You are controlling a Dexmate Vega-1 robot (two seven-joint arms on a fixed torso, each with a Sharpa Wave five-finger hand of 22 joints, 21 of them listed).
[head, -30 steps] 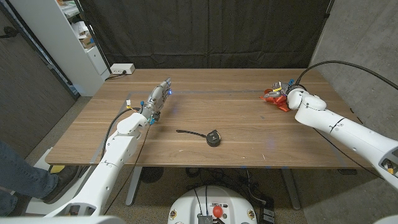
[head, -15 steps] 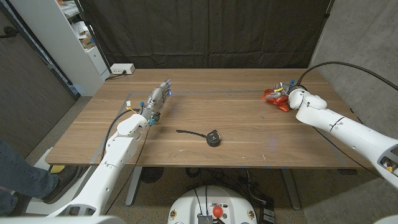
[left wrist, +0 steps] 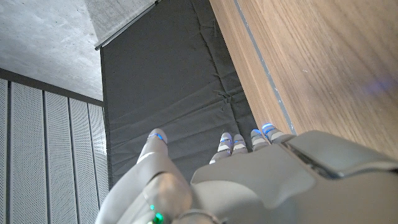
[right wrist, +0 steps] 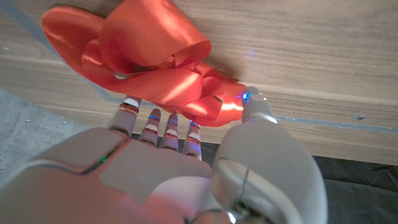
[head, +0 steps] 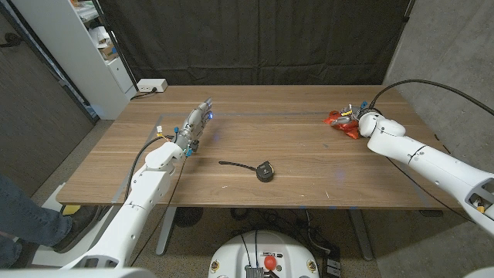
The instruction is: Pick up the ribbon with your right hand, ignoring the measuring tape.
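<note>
The red ribbon [head: 338, 118] lies bunched at the table's far right edge; in the right wrist view its glossy loops [right wrist: 149, 56] rest on the wood. My right hand [head: 358, 116] is at its right end. The fingertips [right wrist: 171, 121] touch the ribbon's near fold and the thumb is beside it, but no fold is pinched between them yet. The black measuring tape [head: 264, 170] sits at the middle front with a short strip pulled out to the left. Far from both, my left hand [head: 196, 122] holds nothing, fingers stretched out and apart [left wrist: 249, 180].
A white power strip [head: 149, 86] lies at the back left corner of the wooden table [head: 309, 154]. A white shelf unit [head: 85, 46] stands to the left, a black curtain hangs behind, and a person's leg [head: 27, 220] shows at the bottom left.
My right hand and forearm have lowered slightly toward the table at the ribbon. The left arm and measuring tape have not moved.
</note>
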